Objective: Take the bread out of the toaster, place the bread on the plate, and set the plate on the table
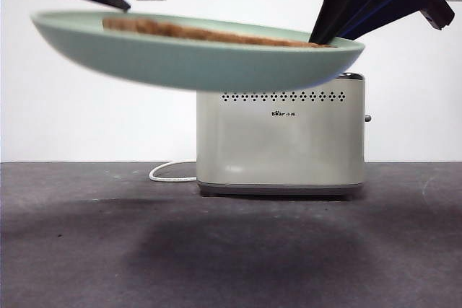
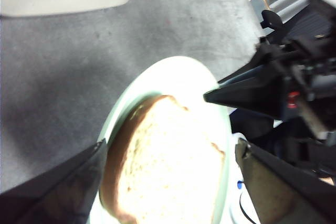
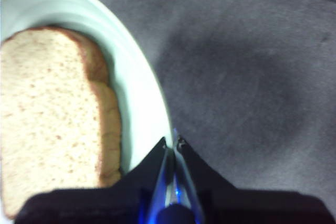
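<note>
Pinching the rim of the plate (image 3: 139, 103), the right gripper (image 3: 172, 142) shows its jaws pressed nearly together at the lower centre of the right wrist view, the pale green edge caught between them. In the front view this gripper (image 1: 321, 37) comes down from the upper right and meets the plate's right edge, carrying it tilted — left side higher — in front of the toaster (image 1: 280, 138). The left gripper (image 2: 168, 153) stands wide open, its jaws spread to either side of the plate without visibly closing on anything; in the front view a dark tip at the upper left touches or hovers just over the raised left rim. The bread (image 3: 52, 114) lies flat inside the plate, its long axis running roughly across the front view from left to right. What remains is the descent: the table (image 1: 86, 250) lies straight below, and the right arm alone bears the load, so the tilt seems the likely hazard for the slice sliding.
</note>
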{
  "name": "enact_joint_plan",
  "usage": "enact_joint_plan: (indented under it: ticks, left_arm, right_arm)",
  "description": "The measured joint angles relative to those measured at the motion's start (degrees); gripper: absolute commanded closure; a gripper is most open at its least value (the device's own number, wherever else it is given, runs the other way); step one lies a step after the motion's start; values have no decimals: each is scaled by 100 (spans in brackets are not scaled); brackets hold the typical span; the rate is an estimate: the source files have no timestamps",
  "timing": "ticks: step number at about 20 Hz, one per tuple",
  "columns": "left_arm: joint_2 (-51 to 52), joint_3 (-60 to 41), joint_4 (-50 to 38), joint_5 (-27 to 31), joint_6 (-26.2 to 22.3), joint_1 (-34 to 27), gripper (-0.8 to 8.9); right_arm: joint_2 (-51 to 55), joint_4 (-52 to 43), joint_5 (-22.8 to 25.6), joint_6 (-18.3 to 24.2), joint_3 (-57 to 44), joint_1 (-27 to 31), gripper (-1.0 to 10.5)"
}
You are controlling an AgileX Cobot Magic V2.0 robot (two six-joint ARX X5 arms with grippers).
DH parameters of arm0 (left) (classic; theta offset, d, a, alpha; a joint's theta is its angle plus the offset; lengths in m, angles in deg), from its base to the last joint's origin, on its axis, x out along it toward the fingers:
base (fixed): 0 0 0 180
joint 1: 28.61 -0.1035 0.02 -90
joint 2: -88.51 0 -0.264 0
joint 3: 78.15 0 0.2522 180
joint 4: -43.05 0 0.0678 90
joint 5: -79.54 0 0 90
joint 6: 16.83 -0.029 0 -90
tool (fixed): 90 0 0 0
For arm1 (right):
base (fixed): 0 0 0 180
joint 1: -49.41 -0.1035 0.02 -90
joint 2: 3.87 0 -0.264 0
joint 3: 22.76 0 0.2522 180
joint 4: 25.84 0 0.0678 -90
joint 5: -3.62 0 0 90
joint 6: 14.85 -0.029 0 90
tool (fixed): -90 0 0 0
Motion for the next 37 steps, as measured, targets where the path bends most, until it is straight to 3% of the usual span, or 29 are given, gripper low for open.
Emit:
enact_joint_plan:
  ticks: [4, 5, 8, 9, 12, 16, 20, 30, 37]
  left_arm:
    - [87, 621, 129, -151, -369, 0, 414]
    - [155, 782, 203, -170, -459, 0, 474]
    - [433, 1209, 498, -144, -828, 2, 793]
    - [562, 1259, 518, -140, -968, 0, 824]
    - [970, 1268, 752, 39, -1281, 2, 822]
    - [1445, 1268, 1233, 1043, -1816, 0, 822]
    - [1843, 1268, 1261, 1366, -2120, 0, 822]
    - [2074, 1268, 1344, 1425, -2205, 0, 822]
    - [2076, 1268, 1432, 1425, -2205, 0, 822]
  right_arm:
    - [0, 2, 81, 7, 0, 57, 959]
    - [0, 2, 98, 20, 0, 118, 959]
    - [0, 2, 227, 85, 0, 448, 959]
    - [0, 4, 249, 111, 0, 588, 959]
    - [-4, 151, 251, 275, 0, 1119, 959]
    - [-306, 334, 258, 533, 0, 1676, 959]
    - [-964, 302, 254, 717, -48, 1731, 959]
    - [-2356, -94, 238, 820, -74, 1731, 959]
    - [-2675, -376, 151, 822, -74, 1733, 959]
